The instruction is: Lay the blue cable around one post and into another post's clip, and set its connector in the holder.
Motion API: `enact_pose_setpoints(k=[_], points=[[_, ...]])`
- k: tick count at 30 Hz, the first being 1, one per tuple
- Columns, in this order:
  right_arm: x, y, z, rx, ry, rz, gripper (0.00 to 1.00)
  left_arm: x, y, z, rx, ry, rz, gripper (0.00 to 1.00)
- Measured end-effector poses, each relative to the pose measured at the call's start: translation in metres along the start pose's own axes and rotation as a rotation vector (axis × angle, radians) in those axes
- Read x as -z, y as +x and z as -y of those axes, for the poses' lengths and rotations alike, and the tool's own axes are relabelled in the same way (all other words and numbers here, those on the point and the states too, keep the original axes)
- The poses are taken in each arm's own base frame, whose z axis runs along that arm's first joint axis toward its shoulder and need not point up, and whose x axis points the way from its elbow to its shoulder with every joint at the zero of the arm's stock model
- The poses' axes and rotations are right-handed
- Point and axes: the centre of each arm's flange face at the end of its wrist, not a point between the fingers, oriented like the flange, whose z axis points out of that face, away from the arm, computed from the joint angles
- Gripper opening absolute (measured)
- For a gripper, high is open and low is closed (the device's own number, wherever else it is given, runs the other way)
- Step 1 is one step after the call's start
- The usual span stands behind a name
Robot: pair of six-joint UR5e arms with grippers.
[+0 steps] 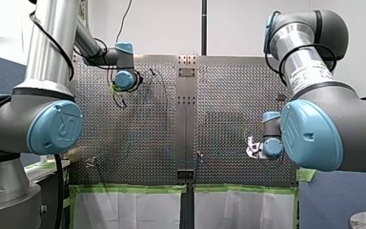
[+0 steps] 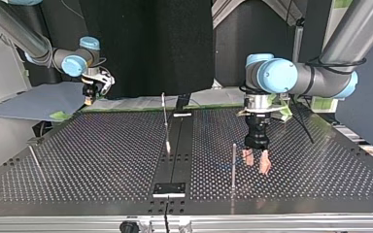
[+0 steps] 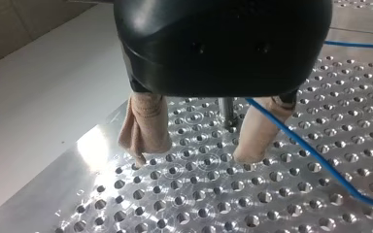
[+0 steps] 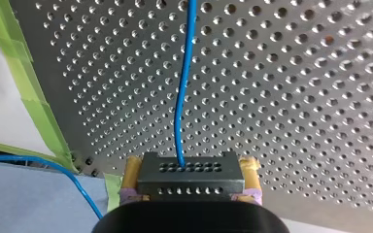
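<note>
Blue cable [image 4: 182, 97]: in the right wrist view it runs from top middle of frame down over the perforated desk [image 4: 296, 97] and into the connector [image 4: 190, 180], a dark grey block w/ two rows of holes at bottom middle. Connector is pinched by my right hand [image 4: 192, 169], one yellow pad on each side. A 2nd stretch of cable sits at lower left of the same frame, over a blue-grey sheet [image 4: 24, 194] beside the green tape [image 4: 34, 97] on the desk edge. Left wrist view: cable comes out from under the hand body near frame centre, crosses in front of one beige pad, then goes diag. to lower right over the desk. Contact w/ that pad: can't tell. Another bit of cable shows at upper right. My left hand [image 3: 195, 151] is spread, fingers [image 3: 145, 121] pointing down at the desk; touching it or just above, can't tell. Thin metal post [image 3: 228, 111] stands behind the gap. Top view: left hand is right of centre, near the upright post but apart. Right hand is at upper left, by the desk's far edge. Leaning rod [image 2: 165, 121] at frame centre, dark plate [image 2: 169, 189] on the centre strip at lower middle.
</note>
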Motion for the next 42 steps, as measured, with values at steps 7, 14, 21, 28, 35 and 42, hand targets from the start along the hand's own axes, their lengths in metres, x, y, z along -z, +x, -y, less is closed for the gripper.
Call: enact_pose_setpoints(k=[7,14,21,28,35,42], points=[[0.020,0.023,0.004,-0.064,0.056,-0.002,0.00,-0.002,-0.002,-0.003,0.004,-0.001,0.006,0.95],[0.028,0.060,0.008,-0.086,0.106,-0.025,0.00,-0.003,-0.003,-0.005,0.004,-0.002,0.008,0.95],[0.034,0.114,0.011,-0.076,0.124,-0.062,0.00,-0.004,-0.005,-0.006,0.005,-0.002,0.009,0.95],[0.045,0.173,0.012,-0.066,0.135,-0.108,0.00,-0.005,-0.005,-0.007,0.004,-0.001,0.009,0.95],[0.060,0.216,0.010,-0.066,0.138,-0.137,0.00,-0.005,-0.006,-0.008,0.004,0.000,0.010,0.95],[0.076,0.257,0.007,-0.078,0.136,-0.185,0.00,-0.006,-0.007,-0.008,0.004,0.001,0.011,0.95]])
